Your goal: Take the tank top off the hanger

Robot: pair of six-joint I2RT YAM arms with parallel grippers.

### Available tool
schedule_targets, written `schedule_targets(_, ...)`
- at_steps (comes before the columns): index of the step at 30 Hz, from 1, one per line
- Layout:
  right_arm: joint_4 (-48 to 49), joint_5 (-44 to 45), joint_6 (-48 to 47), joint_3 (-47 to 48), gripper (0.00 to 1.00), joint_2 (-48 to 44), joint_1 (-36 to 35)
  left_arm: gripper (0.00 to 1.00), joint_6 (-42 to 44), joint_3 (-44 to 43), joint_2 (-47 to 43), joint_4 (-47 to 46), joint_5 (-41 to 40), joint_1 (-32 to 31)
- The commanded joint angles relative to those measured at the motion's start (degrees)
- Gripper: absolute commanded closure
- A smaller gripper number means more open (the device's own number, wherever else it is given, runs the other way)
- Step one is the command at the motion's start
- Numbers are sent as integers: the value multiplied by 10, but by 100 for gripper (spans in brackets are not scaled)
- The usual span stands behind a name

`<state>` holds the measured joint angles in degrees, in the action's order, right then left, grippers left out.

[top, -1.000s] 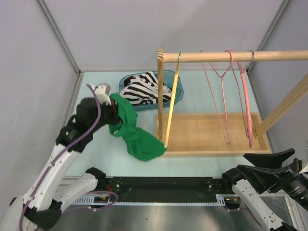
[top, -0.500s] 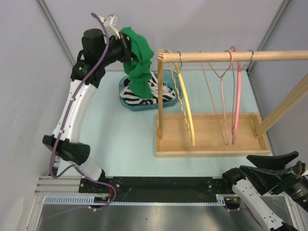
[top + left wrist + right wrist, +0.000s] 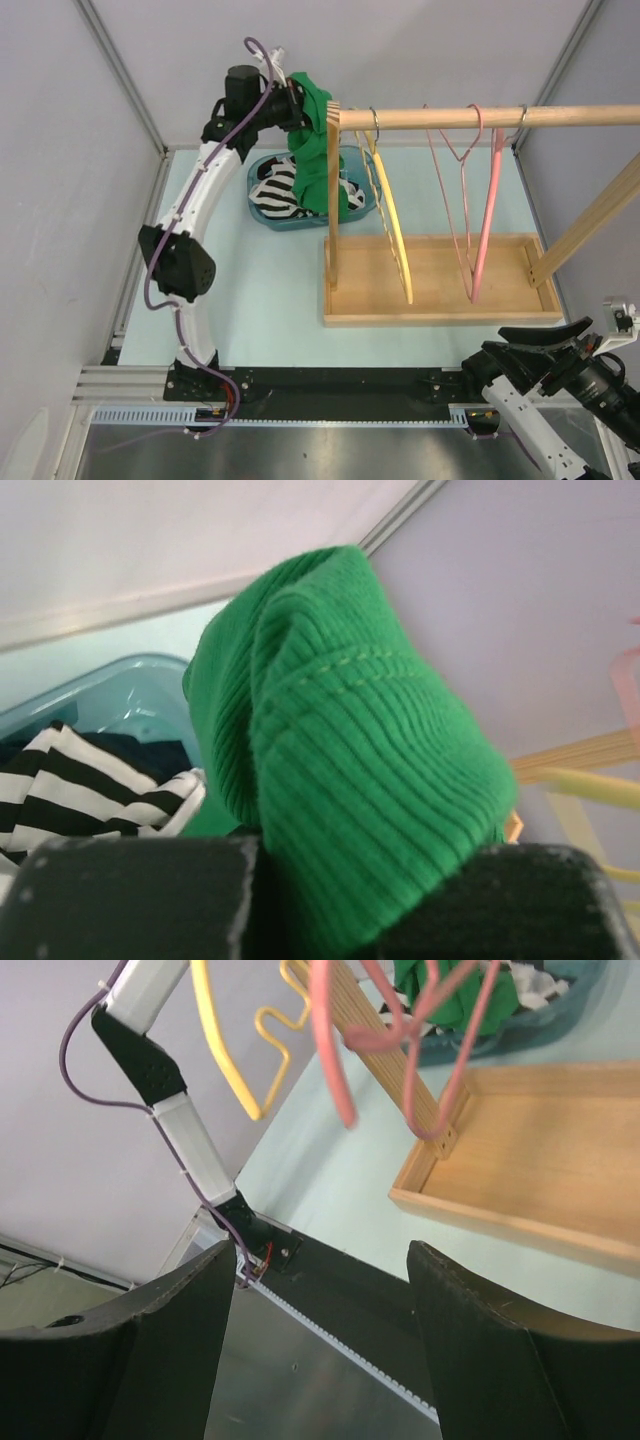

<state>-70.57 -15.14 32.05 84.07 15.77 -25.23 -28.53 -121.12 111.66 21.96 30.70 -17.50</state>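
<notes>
My left gripper (image 3: 292, 105) is shut on the green tank top (image 3: 314, 150) and holds it high above the blue basket (image 3: 262, 221), so the cloth hangs down into it. In the left wrist view the green ribbed cloth (image 3: 350, 770) fills the space between my fingers (image 3: 120, 895). The yellow hanger (image 3: 392, 225) hangs bare on the wooden rail (image 3: 480, 117), just right of the tank top. My right gripper (image 3: 540, 345) is open and empty, raised at the near right edge.
Two pink hangers (image 3: 470, 200) hang on the rail further right. The rail stands on a wooden tray base (image 3: 440, 315) with an upright post (image 3: 333, 200). The basket holds striped clothing (image 3: 275, 190). Grey walls close in on both sides.
My left arm has swung from low on the left up and to the back, carrying the tank top above the basket beside the rail's left end. The hangers are swinging.
</notes>
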Motion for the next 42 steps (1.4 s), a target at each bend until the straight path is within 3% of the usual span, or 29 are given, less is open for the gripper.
schedule_targets(1,-23,31,38,-35,26,-48,-6,100,3,-30,51,-44,9,3)
schedule_targets(9,-52,76,71,-53,27,-75,-10,100,19,-5,96,-71,11,2)
schedule_targets(15,-43,117,124,-95,28,-95,-17,100,30,157,54,-87,-51,-11)
schedule_targets(18,-28,117,139,-130,27,-101,-17,99,30,177,66,-20,-122,-11)
schedule_targets(21,-19,115,137,-141,26,-95,-17,88,31,174,69,9,-121,-13)
schedule_targets(25,-17,128,134,-142,25,-95,-18,65,43,195,26,11,-181,-21)
schedule_targets(27,-16,129,136,-152,23,-95,-18,62,50,183,21,35,-209,-20)
schedule_targets(28,-16,126,140,-156,23,-95,-19,46,55,161,22,49,-221,-20)
schedule_targets(30,-11,116,143,-172,22,-98,-19,31,68,143,20,84,-251,-21)
schedule_targets(36,3,107,150,-192,21,-107,-19,27,102,139,-18,131,-289,-21)
schedule_targets(42,23,100,150,-211,19,-104,-19,24,110,201,-101,127,-303,-20)
